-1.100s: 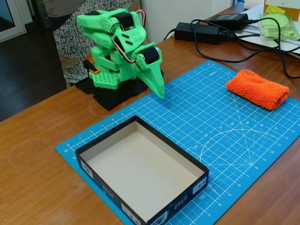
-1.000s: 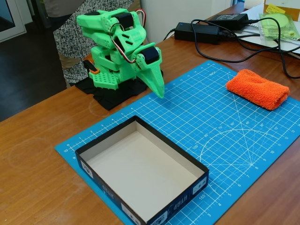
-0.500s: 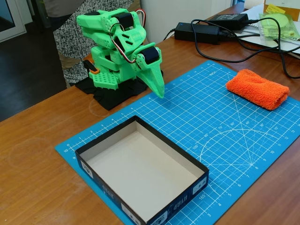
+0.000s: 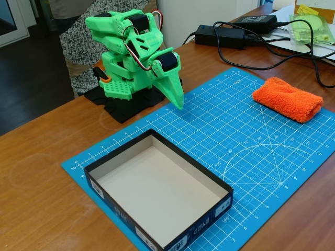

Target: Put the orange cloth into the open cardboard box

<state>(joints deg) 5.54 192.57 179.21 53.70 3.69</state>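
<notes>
You have one wooden desk [image 4: 42, 157], its near and left edges in the fixed view, bare wood left of the mat. One blue gridded cutting mat [image 4: 251, 151] lies diagonally across it; a broad stretch of open mat runs between box and cloth. One green arm [image 4: 131, 57] sits folded on a black base at the mat's far-left edge, its hand [image 4: 177, 97] pointing down just above the mat, fingers pressed together, grasping nothing. One open cardboard box [image 4: 157, 188], nothing inside, stands on the mat's near-left corner, well apart from the hand. One orange cloth [image 4: 287, 98] lies folded on the mat's far-right part, near its edge. Two black power bricks [image 4: 220, 35] with cables lie behind the mat. One pale green packet [image 4: 313, 26] sits top right.
</notes>
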